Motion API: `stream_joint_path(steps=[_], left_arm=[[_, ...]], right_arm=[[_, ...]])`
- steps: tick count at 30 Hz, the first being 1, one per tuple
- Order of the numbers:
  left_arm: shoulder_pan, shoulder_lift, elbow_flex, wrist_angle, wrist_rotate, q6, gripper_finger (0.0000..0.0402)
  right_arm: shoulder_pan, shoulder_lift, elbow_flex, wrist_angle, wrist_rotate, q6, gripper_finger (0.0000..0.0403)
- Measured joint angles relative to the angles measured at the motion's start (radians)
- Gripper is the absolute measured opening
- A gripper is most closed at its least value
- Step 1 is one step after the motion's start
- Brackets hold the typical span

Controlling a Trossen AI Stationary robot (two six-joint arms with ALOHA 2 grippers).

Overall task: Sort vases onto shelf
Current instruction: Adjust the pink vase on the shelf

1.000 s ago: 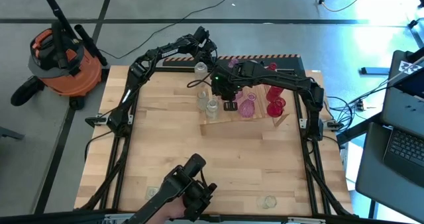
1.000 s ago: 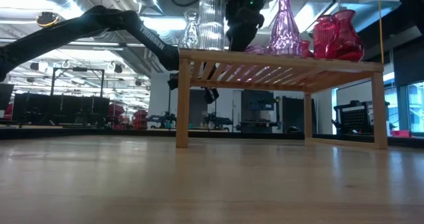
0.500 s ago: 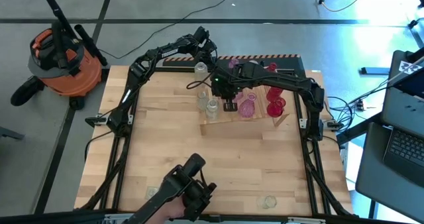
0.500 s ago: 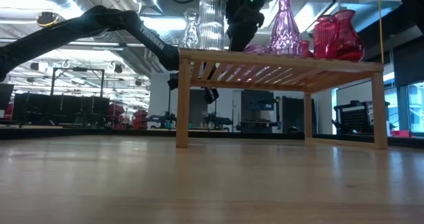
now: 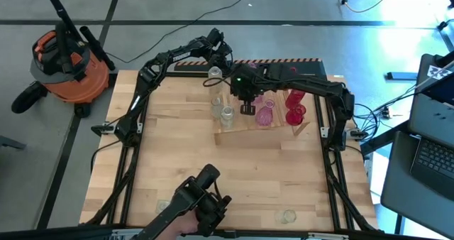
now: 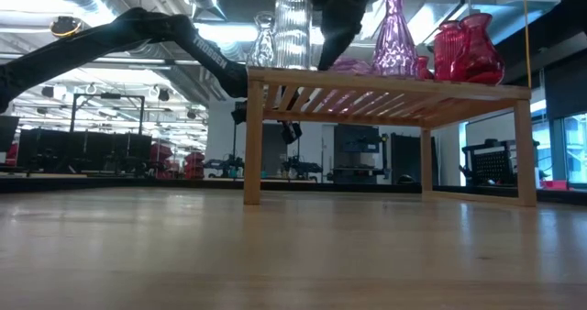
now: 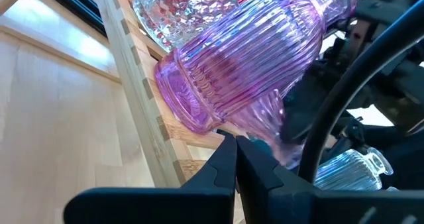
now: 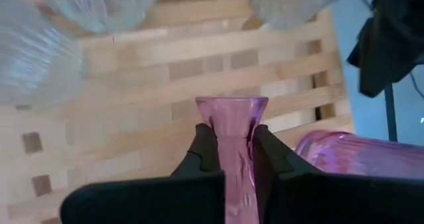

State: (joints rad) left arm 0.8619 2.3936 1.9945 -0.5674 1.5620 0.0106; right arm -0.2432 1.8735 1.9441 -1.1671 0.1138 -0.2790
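Right tool (image 8: 228,151) is clamped on the thin neck of a small pink glass vase with a flared lip (image 8: 232,111), fingers pinching just under the flare, prob. so the lip keeps it from slipping down. In the high view that tool (image 5: 247,109) sits over the middle of the light slatted wooden shelf (image 5: 245,124), w/ the arm reaching in from the right side of the counter (image 5: 177,162). Vase is right above the slats; can't tell if its base touches the wood or hangs just clear. Just beside it stands a bigger ribbed pink glass vase (image 8: 361,154), so the narrow neck grip likely keeps the fingers from bumping neighbours. Three clear glass vases (image 5: 227,114) stand on the shelf's left part, pink ones (image 5: 264,115) in the middle, red glass vases (image 5: 295,114) toward the right, so the sort looks to run by colour and this pink piece belongs in the middle group. Low view shows the row up on the shelf top: tall ribbed clear vase (image 6: 293,26), pink bottle-shaped vase (image 6: 394,30), red ones (image 6: 468,49). Left tool (image 7: 236,168) is closed w/ nothing in it, parked at the far side of the shelf, facing a ribbed pink vase (image 7: 252,58) close by, seemingly waiting. One small clear vase (image 5: 286,216) lies on the near counter, well apart from the shelf, unsorted.
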Motion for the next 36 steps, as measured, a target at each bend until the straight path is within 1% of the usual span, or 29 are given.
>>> stream_joint_path(steps=[4, 7, 12, 18, 21, 24, 29, 31, 33, 36], left_arm=[[0.000, 0.000, 0.000, 0.000, 0.000, -0.001, 0.0000], [0.000, 0.000, 0.000, 0.000, 0.000, -0.001, 0.0000], [0.000, 0.000, 0.000, 0.000, 0.000, -0.002, 0.0000], [0.000, 0.000, 0.000, 0.000, 0.000, -0.002, 0.0000], [0.000, 0.000, 0.000, 0.000, 0.000, -0.004, 0.0000], [0.000, 0.000, 0.000, 0.000, 0.000, -0.010, 0.0000], [-0.003, 0.000, 0.000, 0.000, 0.001, -0.059, 0.0000], [-0.009, 0.000, 0.000, -0.012, 0.005, -0.062, 0.0000], [-0.014, 0.000, 0.000, -0.032, 0.002, -0.063, 0.0000], [-0.022, 0.000, 0.000, -0.061, -0.019, -0.080, 0.0000]], right_arm=[[0.000, -0.036, 0.002, 0.044, 0.000, 0.018, 0.0001], [0.000, -0.066, 0.003, 0.079, -0.001, 0.042, 0.0004], [-0.006, -0.101, 0.004, 0.085, -0.003, 0.064, 0.0003], [-0.008, -0.098, 0.005, 0.092, -0.036, 0.005, 0.0001], [-0.022, -0.084, 0.006, 0.105, -0.063, 0.005, 0.0006], [-0.040, -0.068, 0.006, 0.112, -0.084, 0.046, 0.0035], [-0.062, -0.058, 0.006, 0.127, -0.075, 0.104, 0.0118], [-0.066, -0.050, 0.006, 0.131, -0.073, 0.124, 0.0146], [-0.071, -0.045, 0.006, 0.130, -0.080, 0.144, 0.0167], [-0.072, -0.032, 0.006, 0.130, -0.094, 0.170, 0.0185]])
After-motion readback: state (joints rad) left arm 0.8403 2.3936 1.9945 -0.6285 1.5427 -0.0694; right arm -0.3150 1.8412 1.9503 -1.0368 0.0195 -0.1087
